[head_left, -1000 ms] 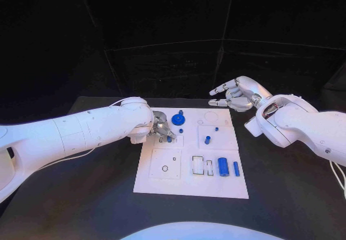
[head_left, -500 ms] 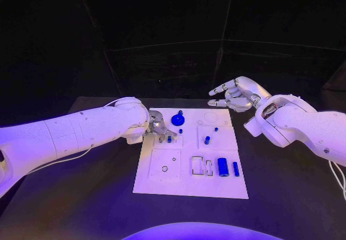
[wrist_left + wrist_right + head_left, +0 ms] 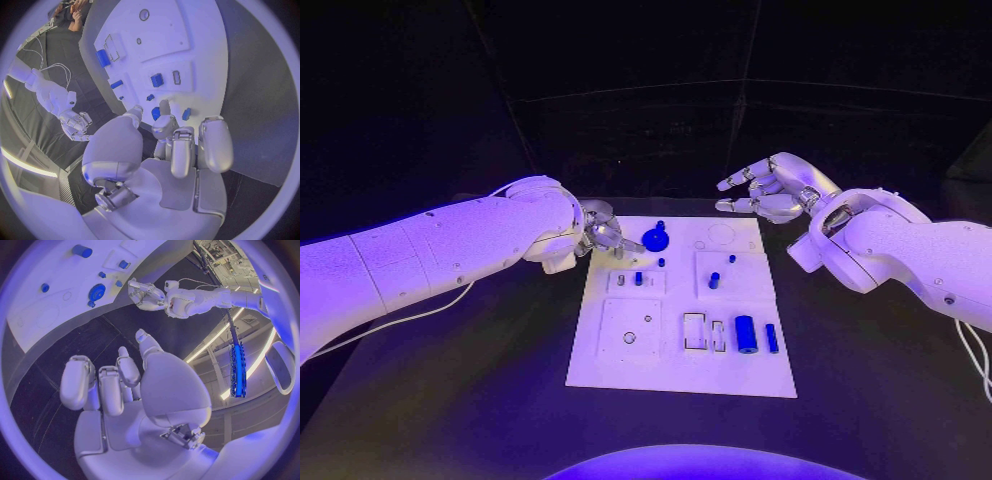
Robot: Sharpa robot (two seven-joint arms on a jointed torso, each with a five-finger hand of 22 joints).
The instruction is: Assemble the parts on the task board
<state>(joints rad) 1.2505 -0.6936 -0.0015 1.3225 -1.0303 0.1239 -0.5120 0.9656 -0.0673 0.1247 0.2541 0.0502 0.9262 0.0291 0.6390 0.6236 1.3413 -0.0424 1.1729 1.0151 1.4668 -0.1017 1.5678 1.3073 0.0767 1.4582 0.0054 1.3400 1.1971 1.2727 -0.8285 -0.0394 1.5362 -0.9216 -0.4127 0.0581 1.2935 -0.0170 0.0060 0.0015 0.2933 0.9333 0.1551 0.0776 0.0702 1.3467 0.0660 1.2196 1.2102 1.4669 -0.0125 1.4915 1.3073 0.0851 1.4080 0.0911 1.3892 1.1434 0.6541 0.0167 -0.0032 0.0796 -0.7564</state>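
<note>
The white task board (image 3: pixel 632 355) lies in the middle of the black table. On it are a blue disc (image 3: pixel 656 239), a small blue peg (image 3: pixel 638 279), another peg (image 3: pixel 714 281), a blue cylinder (image 3: pixel 746 333) and a thin blue bar (image 3: pixel 772 337). My left hand (image 3: pixel 600 232) hovers over the board's far left corner, fingers loosely extended and holding nothing; the left wrist view shows the left hand (image 3: pixel 181 145) pointing at the board (image 3: pixel 156 30). My right hand (image 3: pixel 769 190) hangs spread and empty beyond the far right corner, and the right wrist view shows the right hand (image 3: pixel 119 385) the same way.
Two tiny blue studs (image 3: pixel 661 262) (image 3: pixel 731 258) stand near the board's middle. White frames and recesses (image 3: pixel 695 330) mark the near half. Black table (image 3: pixel 459 380) surrounds the board on all sides, with dark curtains behind.
My left hand has drawn back from the small peg on the board's left side, up toward the far left corner. The right hand has stayed where it was.
</note>
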